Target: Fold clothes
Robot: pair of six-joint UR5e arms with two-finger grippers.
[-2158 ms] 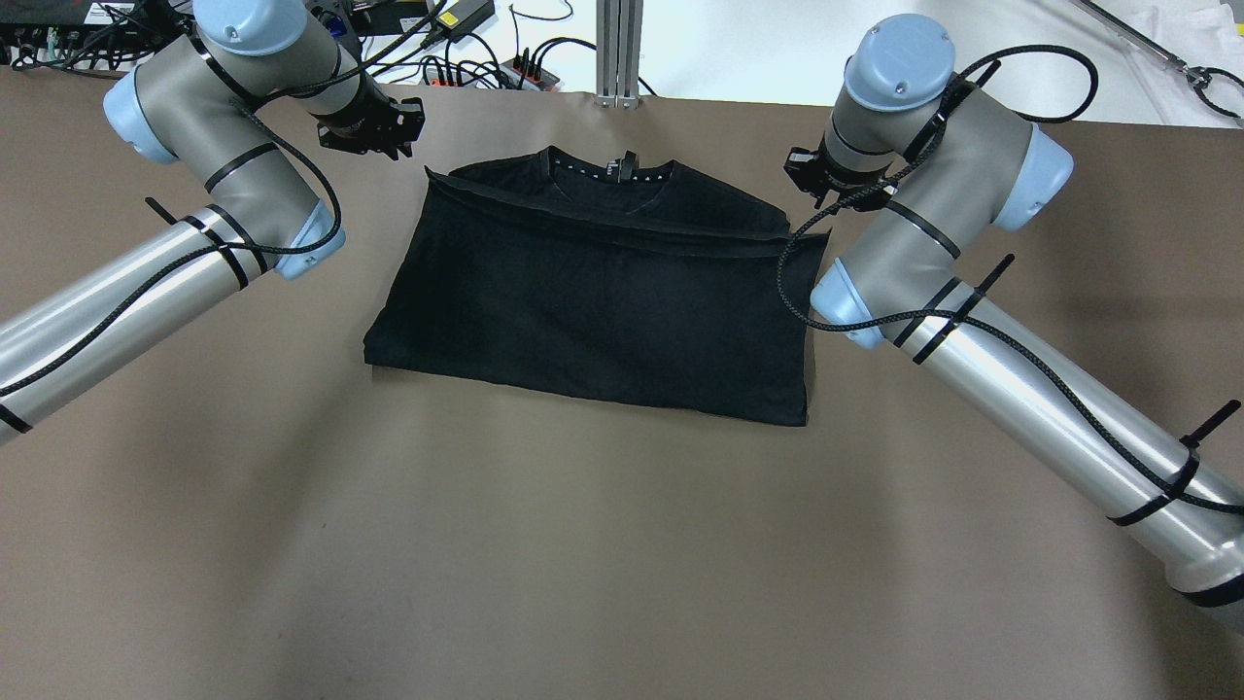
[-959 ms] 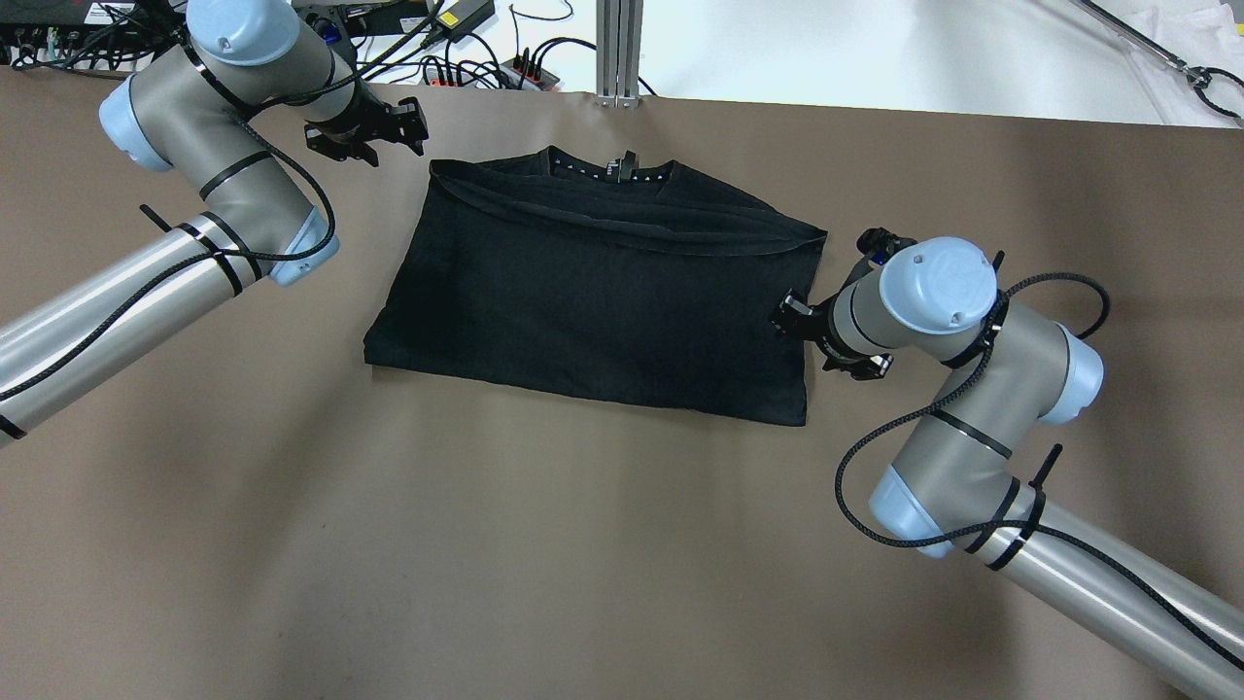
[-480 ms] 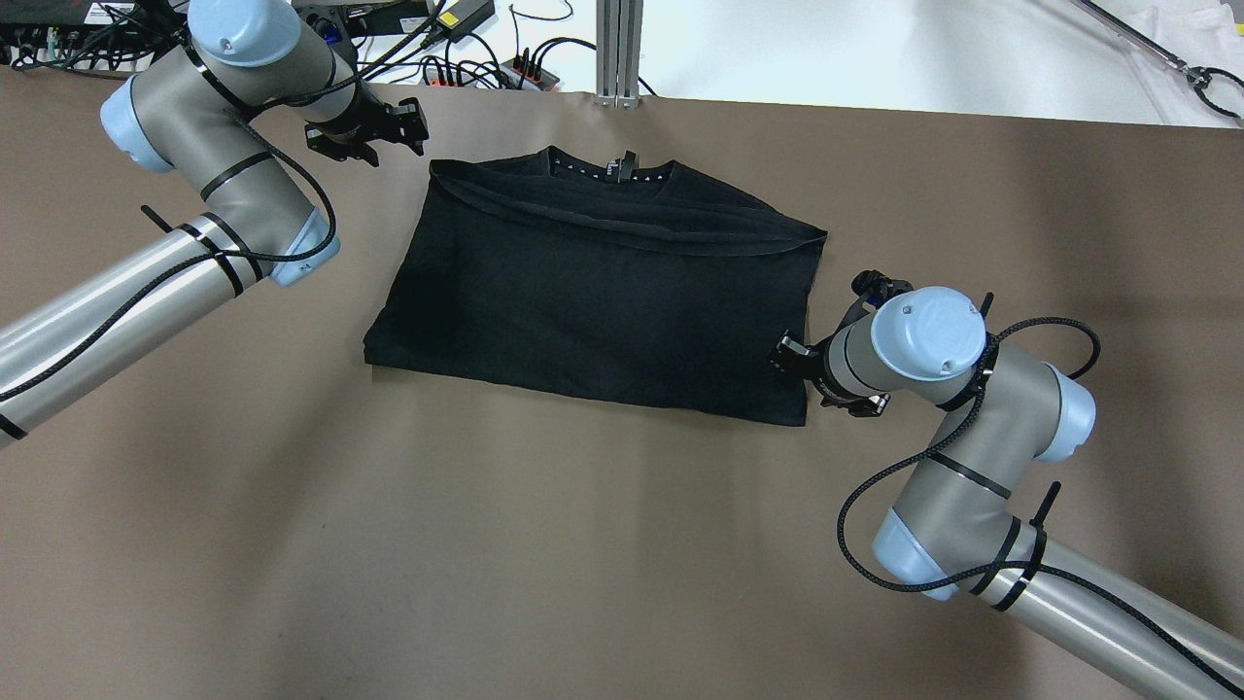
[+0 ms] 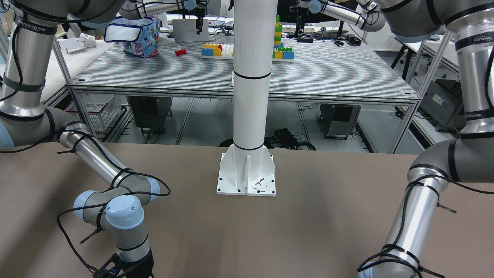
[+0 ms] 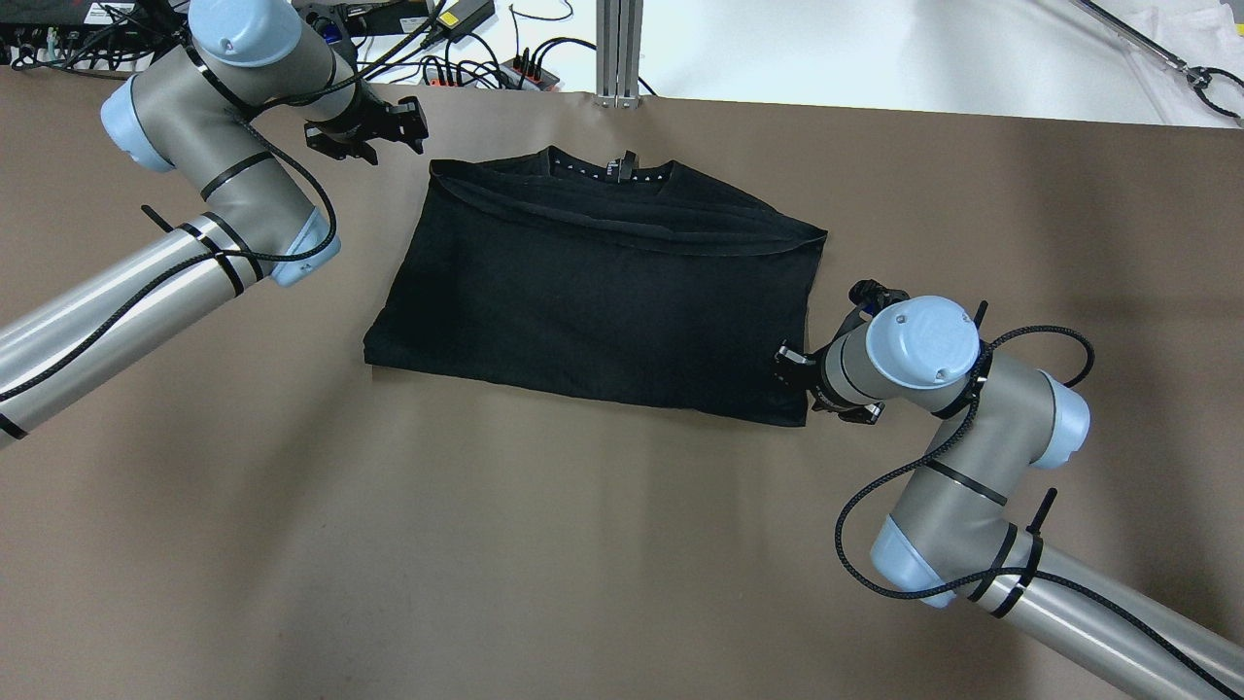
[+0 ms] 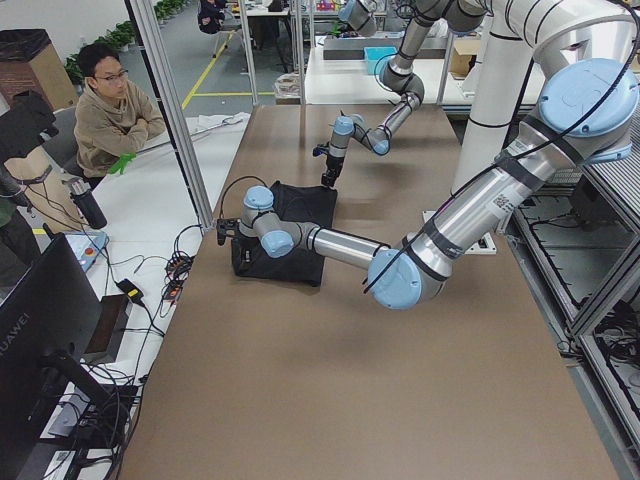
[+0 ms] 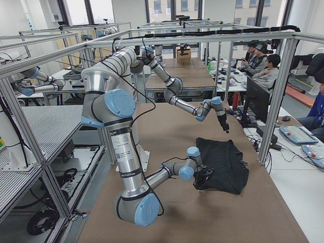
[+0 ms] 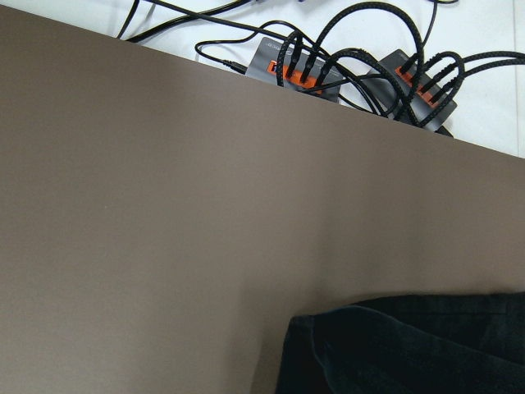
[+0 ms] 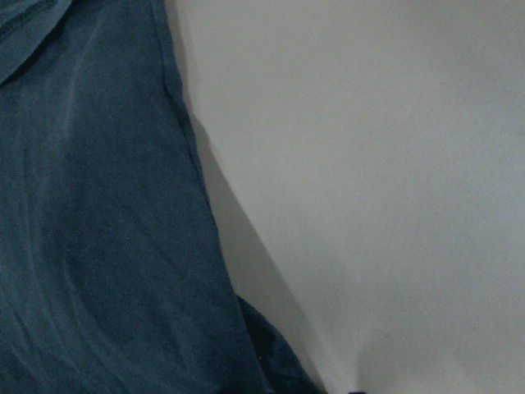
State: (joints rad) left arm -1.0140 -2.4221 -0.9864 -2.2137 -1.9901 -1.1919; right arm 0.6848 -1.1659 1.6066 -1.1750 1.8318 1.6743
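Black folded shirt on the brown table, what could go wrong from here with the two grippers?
The right gripper sits at the black folded shirt's near right corner, where layers stack. It might catch only some layers and undo the fold. The left gripper is off the cloth beside the far left corner, so a one-sided pull could drag or skew the shirt.

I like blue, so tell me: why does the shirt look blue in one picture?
Right wrist-mounted view: a colour cast turns the black T-shirt bluish and the brown table grey. Overhead exterior view: it reads black, with soft arm shadows on the table.
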